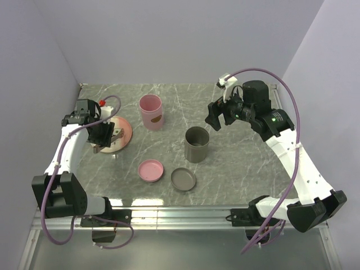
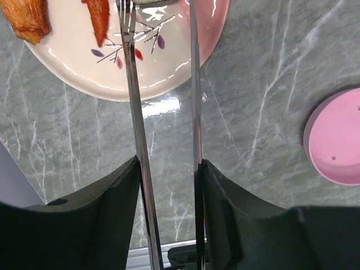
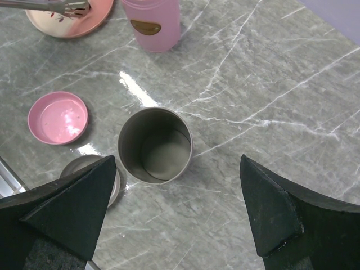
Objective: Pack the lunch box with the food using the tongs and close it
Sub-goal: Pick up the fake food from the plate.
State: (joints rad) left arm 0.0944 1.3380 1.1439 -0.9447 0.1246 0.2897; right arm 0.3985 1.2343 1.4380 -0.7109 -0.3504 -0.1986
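Note:
My left gripper [image 2: 169,174] is shut on the tongs [image 2: 135,112], one finger pressed against the outside of each slim silver arm. The tong tips reach over the pink plate [image 2: 169,62], where orange-red food [image 2: 100,19] lies, with another piece [image 2: 28,19] further left. A pale bit at the tips is cut off by the frame edge. In the top view this gripper [image 1: 104,135] hangs over the plate [image 1: 125,132] at the left. The grey lunch box cup [image 1: 197,144] stands open and empty mid-table. My right gripper [image 3: 177,208] is open, empty, above the table just beside that cup [image 3: 155,146].
A pink cup [image 1: 151,111] stands to the right of the plate. A pink lid [image 1: 151,170] and a grey lid [image 1: 183,179] lie side by side in front of the grey cup. Walls close the table on the left, back and right.

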